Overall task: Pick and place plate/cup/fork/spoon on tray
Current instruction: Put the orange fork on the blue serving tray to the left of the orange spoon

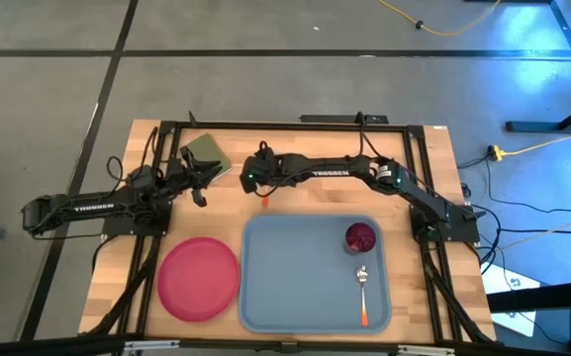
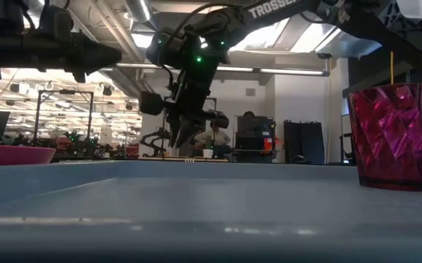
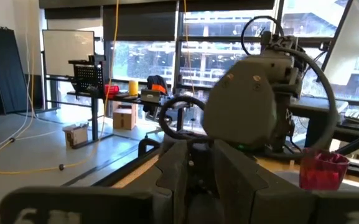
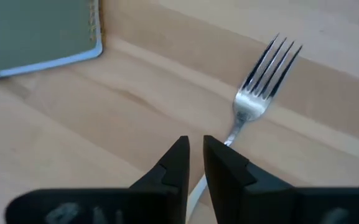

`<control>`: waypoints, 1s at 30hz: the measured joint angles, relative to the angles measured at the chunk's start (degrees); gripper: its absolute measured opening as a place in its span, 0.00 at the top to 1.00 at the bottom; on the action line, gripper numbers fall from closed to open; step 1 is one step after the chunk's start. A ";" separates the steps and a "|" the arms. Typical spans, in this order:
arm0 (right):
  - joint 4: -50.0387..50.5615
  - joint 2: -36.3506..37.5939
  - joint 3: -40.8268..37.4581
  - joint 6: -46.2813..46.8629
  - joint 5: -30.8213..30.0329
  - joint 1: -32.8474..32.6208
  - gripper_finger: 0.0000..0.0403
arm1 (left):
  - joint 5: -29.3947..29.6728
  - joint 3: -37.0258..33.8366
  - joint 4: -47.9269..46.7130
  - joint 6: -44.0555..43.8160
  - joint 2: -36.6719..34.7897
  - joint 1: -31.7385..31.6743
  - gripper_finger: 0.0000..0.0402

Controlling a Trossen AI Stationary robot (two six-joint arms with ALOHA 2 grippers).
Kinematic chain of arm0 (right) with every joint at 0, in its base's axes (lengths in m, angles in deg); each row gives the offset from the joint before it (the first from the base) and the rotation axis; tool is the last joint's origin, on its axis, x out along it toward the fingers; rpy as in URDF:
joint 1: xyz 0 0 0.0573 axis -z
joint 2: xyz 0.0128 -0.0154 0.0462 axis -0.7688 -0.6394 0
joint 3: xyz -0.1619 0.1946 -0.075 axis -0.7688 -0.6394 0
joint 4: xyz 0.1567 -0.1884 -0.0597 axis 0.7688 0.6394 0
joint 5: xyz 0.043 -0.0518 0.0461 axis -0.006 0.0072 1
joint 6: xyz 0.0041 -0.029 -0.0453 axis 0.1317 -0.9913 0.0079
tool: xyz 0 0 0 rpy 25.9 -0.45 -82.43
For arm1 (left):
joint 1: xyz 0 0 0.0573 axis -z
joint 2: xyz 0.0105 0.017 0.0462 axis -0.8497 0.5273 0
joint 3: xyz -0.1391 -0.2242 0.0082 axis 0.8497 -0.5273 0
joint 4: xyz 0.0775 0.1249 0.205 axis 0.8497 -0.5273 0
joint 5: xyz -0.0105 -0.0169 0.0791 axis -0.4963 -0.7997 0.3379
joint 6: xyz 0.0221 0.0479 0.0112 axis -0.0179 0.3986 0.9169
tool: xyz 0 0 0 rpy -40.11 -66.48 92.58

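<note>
cup (image 1: pixel 361 237) and spoon (image 1: pixel 362 293) in tray (image 1: pixel 285 287); plate (image 1: pixel 199 278) left of tray; fork (image 4: pixel 260 93) behind tray
</note>
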 joint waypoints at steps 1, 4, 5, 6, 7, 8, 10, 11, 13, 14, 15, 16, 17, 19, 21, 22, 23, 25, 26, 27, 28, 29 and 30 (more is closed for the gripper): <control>0.05 0.00 0.00 1.08 0.85 0.28 0.85 | 0.00 -0.01 -0.37 0.00 0.02 -0.01 0.82; 0.09 0.00 0.00 1.37 1.64 0.55 0.80 | 0.00 0.00 -1.25 0.00 0.02 0.01 0.82; 0.11 0.02 0.00 1.05 1.66 0.55 0.78 | 0.02 0.01 -1.57 0.00 0.02 -0.01 0.82; 0.22 0.02 0.00 0.93 1.74 0.51 0.75 | 0.00 0.00 -1.80 0.00 0.02 0.01 0.82; 0.39 0.02 0.00 0.97 1.82 0.46 0.73 | 0.00 0.00 -1.94 0.00 0.02 0.01 0.82; 0.46 0.02 0.00 1.43 1.83 0.45 0.70 | 0.02 -0.01 -2.01 0.00 0.02 0.01 0.82; 0.40 0.02 0.00 4.11 2.04 0.38 0.66 | 0.00 0.01 -1.97 0.01 0.02 0.00 0.82; 0.57 0.02 0.00 4.99 2.06 0.35 0.65 | 0.02 0.01 -1.97 0.00 0.01 -0.01 0.82; 1.17 0.02 0.00 5.83 2.03 0.27 0.62 | 0.00 0.00 -1.96 0.00 0.02 0.00 0.82; 1.17 0.02 0.00 6.98 1.91 0.25 0.62 | 0.01 0.00 -1.96 0.00 0.02 0.01 0.82; 1.19 0.02 0.00 8.08 1.91 0.23 0.61 | 0.02 -0.01 -1.95 0.00 0.02 -0.01 0.82; 1.22 0.02 0.00 8.37 1.92 0.21 0.61 | 0.01 0.01 -1.95 0.00 0.01 0.00 0.82; 1.24 0.02 0.00 8.37 1.94 0.11 0.61 | 0.00 0.01 -1.95 0.00 0.02 0.01 0.82; 1.31 -0.12 0.00 7.69 1.86 -0.20 0.61 | 0.01 0.01 -1.94 0.00 0.02 -0.01 0.82; 1.28 -0.42 0.02 7.20 1.63 -0.24 0.61 | 0.02 0.01 -1.93 0.00 0.02 0.00 0.82; 1.31 -0.86 0.02 7.81 1.87 -0.27 0.61 | 0.01 0.00 -1.92 0.01 0.01 0.00 0.82; 0.92 -1.37 0.03 8.24 2.41 -0.28 0.61 | 0.01 0.01 -1.92 0.01 0.01 0.01 0.82; 1.56 -1.98 -0.03 8.37 3.08 -0.21 0.61 | 0.02 -0.01 -1.92 0.02 0.02 -0.01 0.82; 1.57 -2.29 -0.04 8.37 2.85 -0.21 0.61 | 0.02 -0.01 -1.90 0.00 0.00 0.01 0.82; 1.10 -2.38 -0.02 8.40 2.23 -0.21 0.61 | 0.00 -0.01 -1.97 0.02 0.02 -0.01 0.82; 1.49 -2.40 0.00 8.57 1.27 -0.21 0.61 | 0.02 -0.01 -2.01 0.00 0.02 0.00 0.82; 1.89 -2.40 0.00 8.72 0.62 -0.21 0.61 | 0.03 0.00 -1.97 0.01 0.01 -0.01 0.82; 1.91 -2.44 0.00 9.04 0.20 -0.21 0.61 | 0.01 0.01 -1.99 0.00 0.01 0.00 0.82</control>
